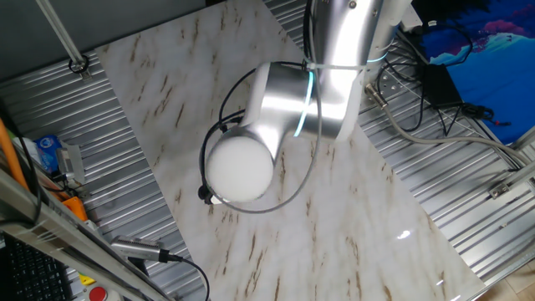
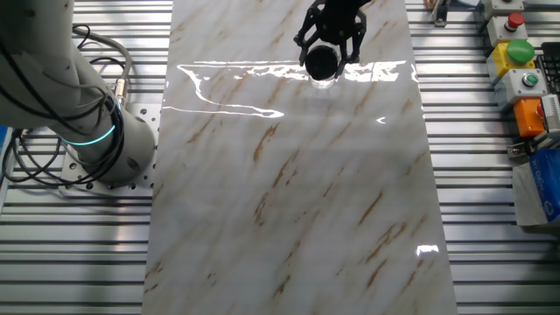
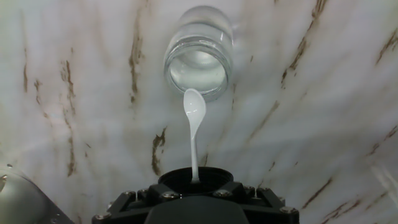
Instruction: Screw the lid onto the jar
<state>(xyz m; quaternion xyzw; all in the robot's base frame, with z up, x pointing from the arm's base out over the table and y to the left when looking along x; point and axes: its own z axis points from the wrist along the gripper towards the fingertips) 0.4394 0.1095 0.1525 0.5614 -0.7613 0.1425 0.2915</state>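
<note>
The hand (image 2: 329,48) is pinching the lid (image 2: 320,61) and hanging above the bench (image 2: 289,192), with the open jar (image 3: 199,53) standing just ahead of the fingers, so the approach is requiring the lid kept level and centred over the rim before any turning.

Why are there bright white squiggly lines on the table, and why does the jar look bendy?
The other fixed view: the squiggles are lamp glare on the shiny marble table, crossing right by the lid. Hand view: the wide lens curves the tabletop; the jar looks stretched, sharp-rimmed. One fixed view: the arm hides both.
</note>
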